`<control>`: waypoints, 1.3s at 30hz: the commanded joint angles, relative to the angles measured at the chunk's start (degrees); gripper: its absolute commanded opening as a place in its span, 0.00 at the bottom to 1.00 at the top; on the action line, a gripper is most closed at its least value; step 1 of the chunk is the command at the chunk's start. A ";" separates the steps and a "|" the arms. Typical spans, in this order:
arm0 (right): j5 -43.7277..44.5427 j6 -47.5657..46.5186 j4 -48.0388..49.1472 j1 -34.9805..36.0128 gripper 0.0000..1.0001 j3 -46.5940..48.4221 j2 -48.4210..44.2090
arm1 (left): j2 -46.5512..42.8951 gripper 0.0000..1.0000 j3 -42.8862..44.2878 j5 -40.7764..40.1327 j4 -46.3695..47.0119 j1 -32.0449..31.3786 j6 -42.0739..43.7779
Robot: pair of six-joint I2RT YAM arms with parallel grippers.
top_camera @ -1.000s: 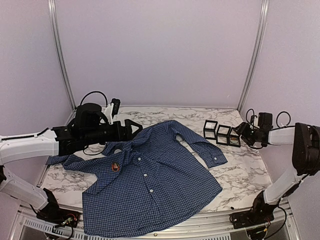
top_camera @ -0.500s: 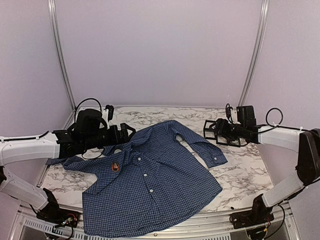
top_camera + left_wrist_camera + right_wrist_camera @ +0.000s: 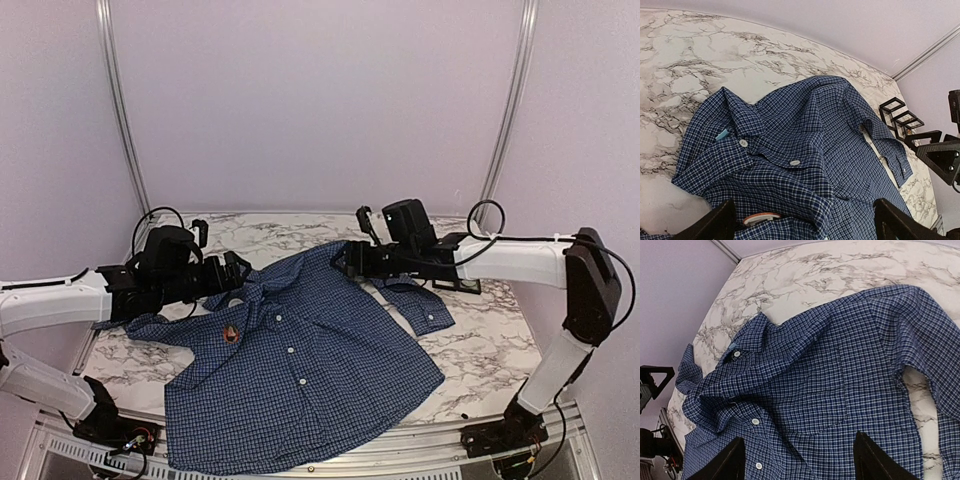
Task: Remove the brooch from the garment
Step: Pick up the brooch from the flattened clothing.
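Shirt (image 3: 300, 370) spread mid-bench, brooch (image 3: 231, 334) on it toward left edge; I see left gripper (image 3: 805, 221) and right gripper (image 3: 799, 454) wide, empty.

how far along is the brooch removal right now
Nothing done yet: the brooch sits pinned on the garment. In hand: the left tool and right tool hover open over the cloth, neither gripping anything. Left: grip the brooch, unpin it, lift it away.

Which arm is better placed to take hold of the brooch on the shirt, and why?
Left. The left gripper, open, hangs by the collar near the brooch, which its wrist view shows. The right gripper, also open, is over the far shoulder of the shirt.
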 commanded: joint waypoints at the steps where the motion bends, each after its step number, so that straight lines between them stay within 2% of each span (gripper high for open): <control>1: 1.62 -0.97 -2.02 6.17 0.71 6.69 5.07 | -1.87 0.99 -1.89 -0.35 -3.59 2.18 -0.28; 8: 4.09 -2.21 -5.23 13.04 0.73 15.30 12.82 | -3.08 0.99 -3.41 1.79 -3.90 5.06 0.73; 20: 6.45 -0.11 -7.72 16.01 0.74 22.68 22.02 | -4.20 0.99 -5.98 3.45 -3.88 7.42 1.68; 28: 6.40 -0.02 -9.09 16.89 0.74 27.47 26.82 | -1.18 0.99 -5.58 5.65 -3.14 7.98 2.16; 35: 8.11 0.54 -7.72 17.11 0.74 24.28 22.34 | 1.27 0.97 -5.06 6.97 -2.23 8.05 1.76; 39: 8.83 0.08 -8.30 18.30 0.74 23.84 20.24 | 2.50 0.92 -4.71 7.26 -2.77 8.05 2.04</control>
